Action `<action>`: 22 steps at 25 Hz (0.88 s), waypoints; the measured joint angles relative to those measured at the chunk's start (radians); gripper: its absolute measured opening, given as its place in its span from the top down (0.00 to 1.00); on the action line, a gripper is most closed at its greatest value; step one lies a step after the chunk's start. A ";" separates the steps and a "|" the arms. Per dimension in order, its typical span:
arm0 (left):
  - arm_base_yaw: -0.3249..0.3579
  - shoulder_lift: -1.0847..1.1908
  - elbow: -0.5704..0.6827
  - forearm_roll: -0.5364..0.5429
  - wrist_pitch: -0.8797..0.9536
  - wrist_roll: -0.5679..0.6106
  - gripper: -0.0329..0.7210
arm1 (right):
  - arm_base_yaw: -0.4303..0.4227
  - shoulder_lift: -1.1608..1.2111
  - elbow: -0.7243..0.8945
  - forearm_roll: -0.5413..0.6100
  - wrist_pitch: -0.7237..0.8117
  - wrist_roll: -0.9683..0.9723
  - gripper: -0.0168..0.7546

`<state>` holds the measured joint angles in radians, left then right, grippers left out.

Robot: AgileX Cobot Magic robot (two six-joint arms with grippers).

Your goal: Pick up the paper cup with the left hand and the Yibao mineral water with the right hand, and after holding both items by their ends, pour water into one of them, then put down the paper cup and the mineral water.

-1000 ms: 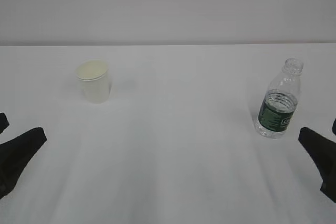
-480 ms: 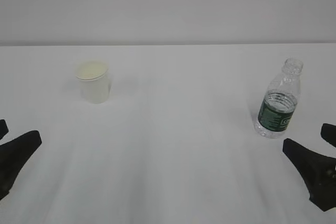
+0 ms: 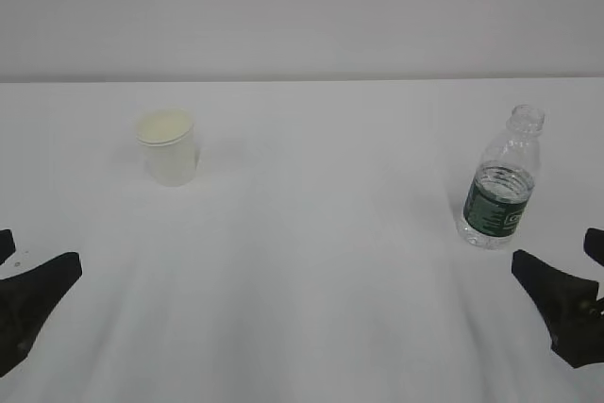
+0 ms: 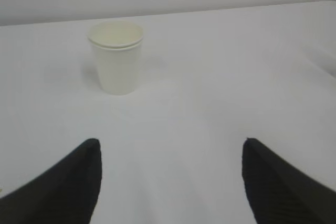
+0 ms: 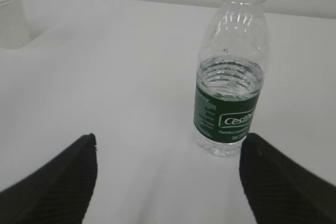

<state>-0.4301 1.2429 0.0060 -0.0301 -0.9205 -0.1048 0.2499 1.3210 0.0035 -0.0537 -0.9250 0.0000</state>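
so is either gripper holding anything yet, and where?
Nothing held. Left gripper and right gripper are both open and empty, short of the paper cup and the bottle.

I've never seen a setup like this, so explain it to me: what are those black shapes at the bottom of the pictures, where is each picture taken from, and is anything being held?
They are the open fingers of two robot grippers. One picture looks across the white table from in front; the other two come from cameras on each arm's wrist. The left gripper faces a white paper cup. The right gripper faces an uncapped, partly filled water bottle with a green label. Both stand upright on the table. Nothing is held.
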 joint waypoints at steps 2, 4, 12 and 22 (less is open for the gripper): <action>0.000 0.015 0.000 -0.022 0.000 0.006 0.15 | 0.000 0.023 0.000 0.022 -0.023 -0.006 0.14; 0.000 0.038 0.000 -0.040 -0.003 0.015 0.15 | 0.000 0.054 0.000 0.028 -0.051 -0.010 0.14; 0.000 0.219 0.000 -0.057 -0.171 0.024 0.16 | 0.000 0.246 0.000 0.067 -0.198 -0.014 0.14; 0.000 0.463 -0.019 -0.065 -0.222 0.026 0.17 | 0.000 0.419 -0.004 0.076 -0.215 -0.016 0.16</action>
<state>-0.4301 1.7057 -0.0132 -0.0954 -1.1425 -0.0787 0.2499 1.7400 -0.0004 0.0223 -1.1402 -0.0160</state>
